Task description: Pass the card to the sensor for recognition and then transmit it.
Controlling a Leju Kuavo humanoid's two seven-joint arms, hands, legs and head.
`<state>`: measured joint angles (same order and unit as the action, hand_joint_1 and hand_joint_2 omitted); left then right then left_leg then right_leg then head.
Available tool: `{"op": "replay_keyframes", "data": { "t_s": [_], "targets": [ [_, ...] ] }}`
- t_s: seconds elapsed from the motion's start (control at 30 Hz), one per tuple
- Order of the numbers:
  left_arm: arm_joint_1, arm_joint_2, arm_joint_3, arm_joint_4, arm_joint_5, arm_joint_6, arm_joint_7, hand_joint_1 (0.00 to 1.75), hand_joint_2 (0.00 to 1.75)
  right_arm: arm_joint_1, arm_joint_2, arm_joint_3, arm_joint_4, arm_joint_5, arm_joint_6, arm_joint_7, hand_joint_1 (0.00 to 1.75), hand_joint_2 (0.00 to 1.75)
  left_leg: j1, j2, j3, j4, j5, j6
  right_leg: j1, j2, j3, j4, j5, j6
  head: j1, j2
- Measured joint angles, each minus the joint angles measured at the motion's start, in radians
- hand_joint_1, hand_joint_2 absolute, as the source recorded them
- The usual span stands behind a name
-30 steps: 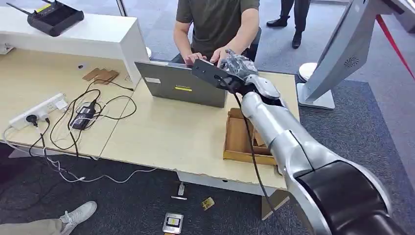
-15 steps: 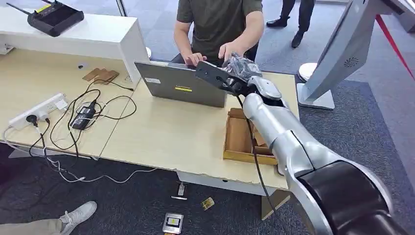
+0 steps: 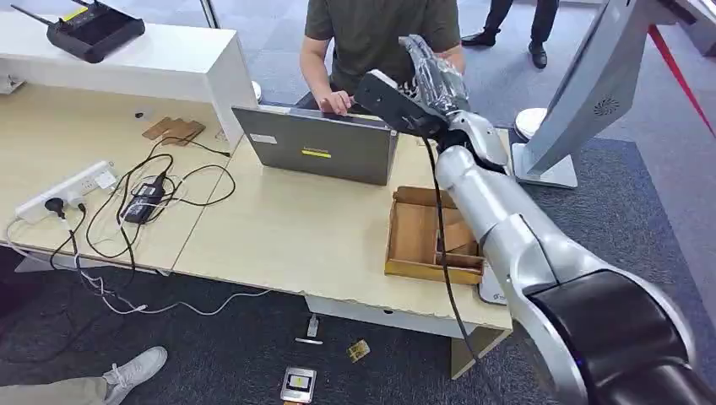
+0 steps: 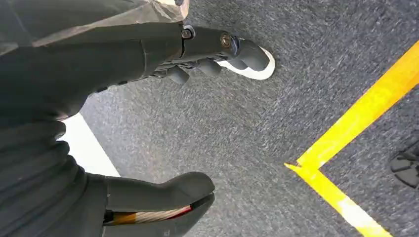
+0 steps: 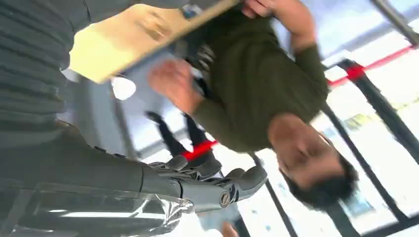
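My right arm reaches up over the desk's far right part, and my right hand (image 3: 428, 74), wrapped in clear plastic, is raised in front of the seated person's (image 3: 376, 34) chest. In the right wrist view its dark fingers (image 5: 212, 181) curl inward; I cannot make out a card in them. One of the person's hands (image 5: 170, 84) is blurred close to mine, the other rests at the laptop (image 3: 325, 150). My left hand (image 4: 163, 118) hangs over grey carpet, thumb and fingers apart, holding nothing. A white device (image 3: 491, 289) shows at the desk's right edge, mostly hidden by my arm.
A shallow cardboard box (image 3: 415, 234) lies on the wooden desk (image 3: 287, 236) beneath my forearm. A power strip (image 3: 72, 187) with tangled cables lies at the left. A grey kiosk stand (image 3: 583, 93) rises at the right. Small items (image 3: 297, 384) lie on the floor.
My right hand has risen and moved farther toward the person's chest. The person's hand that reached toward mine is now behind it.
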<state>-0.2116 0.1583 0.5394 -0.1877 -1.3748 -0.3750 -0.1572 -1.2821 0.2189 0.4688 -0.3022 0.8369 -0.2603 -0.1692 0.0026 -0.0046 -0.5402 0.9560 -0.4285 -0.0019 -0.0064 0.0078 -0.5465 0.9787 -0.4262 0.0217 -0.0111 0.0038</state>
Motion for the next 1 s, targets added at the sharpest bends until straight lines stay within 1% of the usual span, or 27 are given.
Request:
{"op": "replay_keyframes", "data": {
  "t_s": [0.03,0.07,0.13,0.23,0.33,0.57,0.67,0.8,0.9,1.0],
  "targets": [
    [0.003,0.001,0.001,0.000,0.004,0.003,-0.003,0.00,1.75,-0.001,-0.011,-0.012,-0.011,-0.014,-0.016,-0.047,0.00,1.75,0.000,0.000,0.000,0.000,0.000,0.000,0.000,0.000,0.000,0.000,0.000,0.000,0.000,0.000],
    [0.006,0.001,0.002,0.000,0.009,0.006,-0.006,0.00,1.75,-0.001,-0.019,-0.022,-0.019,-0.022,-0.022,-0.076,0.00,1.75,0.000,0.000,0.000,0.000,0.000,0.000,0.000,0.000,0.000,0.000,0.000,0.000,0.000,0.000],
    [0.016,0.005,0.005,0.000,0.018,0.010,-0.015,0.00,1.75,0.013,-0.052,-0.044,-0.055,-0.040,-0.019,-0.125,0.00,1.75,0.000,0.000,0.000,0.000,0.000,0.000,0.000,0.000,0.001,-0.001,0.000,0.000,0.000,0.000],
    [0.034,0.010,0.011,0.000,0.029,0.021,-0.030,0.00,1.75,0.077,-0.110,-0.063,-0.153,-0.043,0.024,-0.127,0.00,1.75,0.000,0.000,0.002,0.000,0.000,0.000,0.000,0.000,0.002,-0.002,0.000,0.000,0.000,0.000],
    [0.053,0.018,0.019,0.000,0.039,0.027,-0.042,0.00,1.75,0.185,-0.179,-0.078,-0.299,-0.032,0.071,-0.105,0.00,1.75,0.000,0.000,0.002,0.000,0.000,0.000,0.000,0.000,0.003,-0.002,0.000,0.000,0.000,0.000],
    [0.091,0.033,0.037,0.000,0.065,0.059,-0.056,0.00,1.75,0.486,-0.319,-0.138,-0.664,0.003,0.188,-0.007,0.00,1.75,0.000,-0.001,0.003,0.000,-0.001,0.001,0.000,0.000,0.003,-0.003,0.000,0.000,0.000,0.000],
    [0.096,0.038,0.045,0.000,0.071,0.058,-0.056,0.00,1.75,0.591,-0.370,-0.169,-0.794,0.004,0.247,0.026,0.00,1.75,0.000,-0.001,0.004,0.000,-0.002,0.000,0.000,0.000,0.003,-0.003,0.000,0.000,0.000,0.000],
    [0.106,0.048,0.052,0.000,0.074,0.053,-0.056,0.00,1.75,0.726,-0.449,-0.222,-1.011,0.007,0.317,0.063,0.00,1.75,0.000,0.000,0.003,0.000,-0.002,0.000,0.000,0.000,0.003,-0.003,-0.001,0.000,0.000,0.000],
    [0.105,0.055,0.056,0.000,0.080,0.053,-0.051,0.00,1.75,0.806,-0.488,-0.251,-1.145,0.003,0.360,0.081,0.00,1.75,0.000,0.000,0.003,0.000,-0.002,0.000,0.000,0.001,0.003,-0.003,-0.001,0.000,0.000,0.000],
    [0.105,0.060,0.060,0.000,0.087,0.054,-0.043,0.00,1.75,0.887,-0.509,-0.260,-1.261,0.002,0.394,0.096,0.00,1.75,0.000,0.000,0.003,0.000,-0.002,0.000,0.000,0.001,0.003,-0.003,-0.001,0.000,0.000,0.000]
  ]
}}
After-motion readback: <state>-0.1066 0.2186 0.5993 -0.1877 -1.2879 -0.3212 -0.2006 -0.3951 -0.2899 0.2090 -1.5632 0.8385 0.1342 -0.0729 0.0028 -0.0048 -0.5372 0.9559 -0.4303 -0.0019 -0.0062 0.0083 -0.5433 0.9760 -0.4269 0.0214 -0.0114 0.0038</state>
